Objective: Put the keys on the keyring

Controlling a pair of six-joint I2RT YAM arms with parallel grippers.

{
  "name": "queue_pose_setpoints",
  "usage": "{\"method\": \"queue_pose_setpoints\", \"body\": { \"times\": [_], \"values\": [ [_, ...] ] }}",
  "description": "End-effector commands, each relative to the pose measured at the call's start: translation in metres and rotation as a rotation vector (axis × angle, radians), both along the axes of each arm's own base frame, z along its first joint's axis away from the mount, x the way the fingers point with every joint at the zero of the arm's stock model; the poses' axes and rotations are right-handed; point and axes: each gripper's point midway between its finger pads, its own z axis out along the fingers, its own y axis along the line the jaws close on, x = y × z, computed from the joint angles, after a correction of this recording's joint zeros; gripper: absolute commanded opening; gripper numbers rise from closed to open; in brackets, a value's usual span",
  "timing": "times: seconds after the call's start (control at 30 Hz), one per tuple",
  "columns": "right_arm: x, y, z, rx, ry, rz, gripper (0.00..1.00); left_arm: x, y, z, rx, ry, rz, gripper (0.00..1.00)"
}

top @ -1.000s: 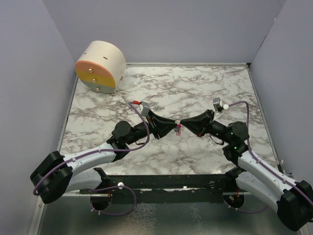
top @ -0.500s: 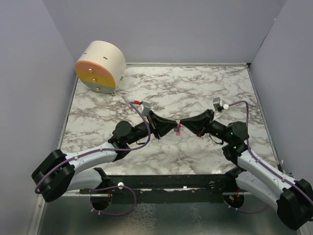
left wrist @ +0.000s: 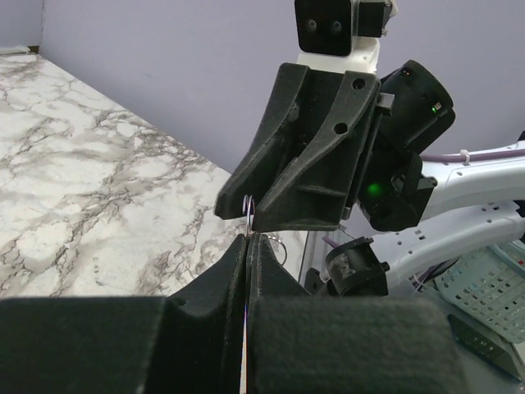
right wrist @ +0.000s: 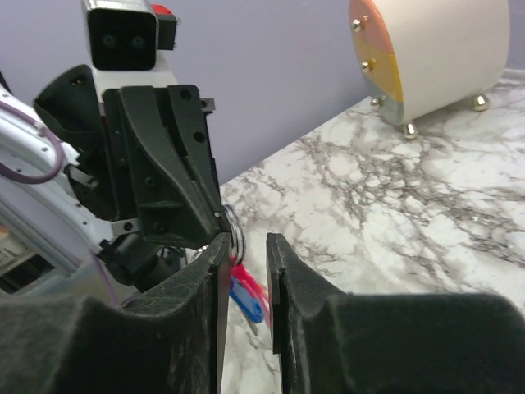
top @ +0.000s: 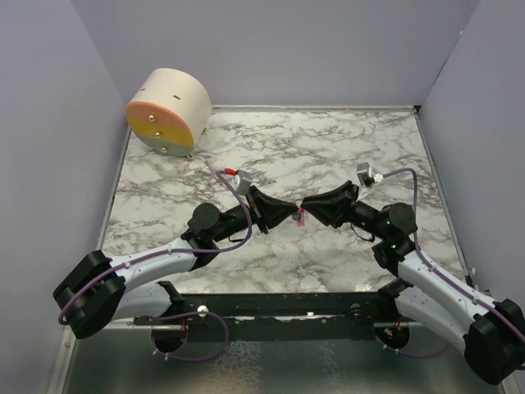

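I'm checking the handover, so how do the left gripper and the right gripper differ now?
The left gripper has its jaws pressed together; the right gripper shows a clear gap between its fingers. The left gripper pinches the keyring by its thin ring, blue tag and pink key dangling below; the right gripper seems to hold nothing. Both are black, raised above the marble table, tips almost meeting.

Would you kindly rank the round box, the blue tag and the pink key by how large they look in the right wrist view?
1. The round box: largest by far, though farthest away.
2. The blue tag and pink key: alike, both partly hidden by the right gripper, so unranked.
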Motion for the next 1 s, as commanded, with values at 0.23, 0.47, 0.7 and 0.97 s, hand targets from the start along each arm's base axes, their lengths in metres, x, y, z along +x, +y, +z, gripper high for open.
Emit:
{"method": "queue_pose_setpoints", "body": {
  "times": [0.23, 0.47, 0.7, 0.97],
  "values": [
    [0.023, -0.023, 0.027, -0.079, -0.082, -0.215, 0.47, 0.007, 0.008, 0.008, -0.018, 0.031, 0.070, 0.00],
    [0.028, -0.036, 0.025, -0.173, -0.064, -0.294, 0.49, 0.027, 0.012, -0.012, 0.088, 0.150, 0.183, 0.00],
    [0.040, -0.038, 0.001, -0.292, 0.007, -0.318, 0.48, 0.048, 0.003, -0.036, 0.235, 0.276, 0.254, 0.00],
    [0.035, -0.032, -0.016, -0.330, 0.025, -0.262, 0.41, 0.063, -0.006, -0.054, 0.346, 0.327, 0.311, 0.00]
  ]
}}
